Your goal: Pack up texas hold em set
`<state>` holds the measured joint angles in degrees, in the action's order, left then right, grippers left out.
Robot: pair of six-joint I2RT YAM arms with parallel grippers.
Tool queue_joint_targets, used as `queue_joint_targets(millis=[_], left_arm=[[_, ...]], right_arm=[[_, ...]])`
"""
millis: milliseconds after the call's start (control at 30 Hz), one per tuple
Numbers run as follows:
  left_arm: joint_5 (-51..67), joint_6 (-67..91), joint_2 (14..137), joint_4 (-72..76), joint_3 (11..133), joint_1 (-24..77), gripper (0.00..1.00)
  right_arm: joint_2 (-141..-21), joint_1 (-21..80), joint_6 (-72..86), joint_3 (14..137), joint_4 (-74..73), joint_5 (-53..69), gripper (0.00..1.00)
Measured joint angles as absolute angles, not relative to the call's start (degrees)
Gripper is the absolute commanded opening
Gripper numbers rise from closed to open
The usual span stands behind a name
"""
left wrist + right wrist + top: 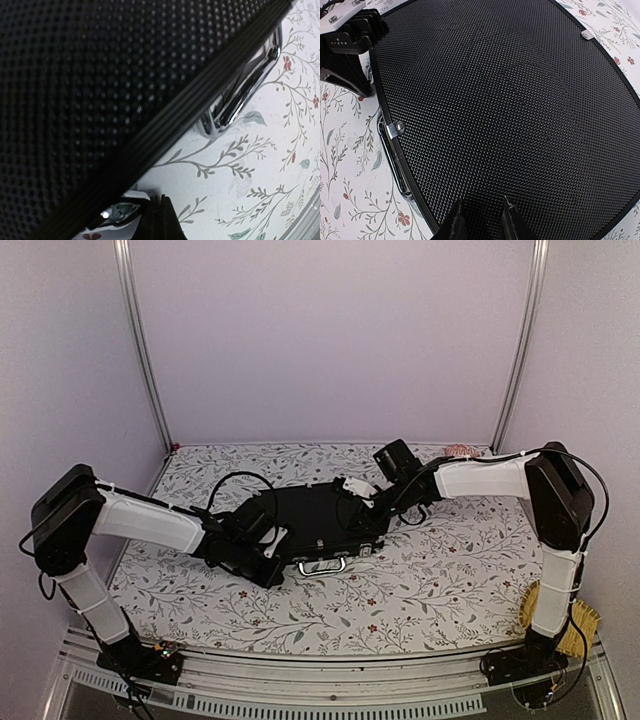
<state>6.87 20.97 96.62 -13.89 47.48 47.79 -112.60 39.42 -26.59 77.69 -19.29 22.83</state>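
Note:
The black briefcase (310,515) lies shut and flat in the middle of the table, its silver handle (322,566) facing the near edge. Its dimpled lid fills most of the right wrist view (510,100) and the upper left half of the left wrist view (100,75). My left gripper (268,562) is shut, low at the case's front left corner, its tip (161,199) beside a silver latch (117,210). My right gripper (370,498) hovers over the lid's right part, its fingers (456,220) apart and empty. Chips, dice, discs, triangle and cards are out of view.
A pink ridged shell-like object (460,451) lies at the back right by the wall. A yellow woven straw item (580,625) sits at the near right, beside the right arm's base. Metal frame posts stand at the table's back corners.

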Motion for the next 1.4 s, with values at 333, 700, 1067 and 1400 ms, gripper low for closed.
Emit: queue_joint_targets(millis=[333,700,1067,1400], left_arm=[[5.34,18.17,93.1,-19.05,54.76,52.77,0.23],[-7.57,9.85,84.14,-24.97,57.54,51.07,0.75],[-10.13,-0.91,88.38,-23.29,51.9,49.1,0.7],[-12.05,-10.44,91.98,-19.11,52.64,49.78,0.7]], right_arm=[[-112.73,39.42,-26.76,77.67,-19.07,23.31,0.29],[-112.95,39.42,-27.05,77.69,-19.0,24.53,0.32],[-113.12,39.35,-27.27,77.69,-18.87,25.17,0.33],[-113.45,39.35,-27.59,77.95,-18.87,26.11,0.34]])
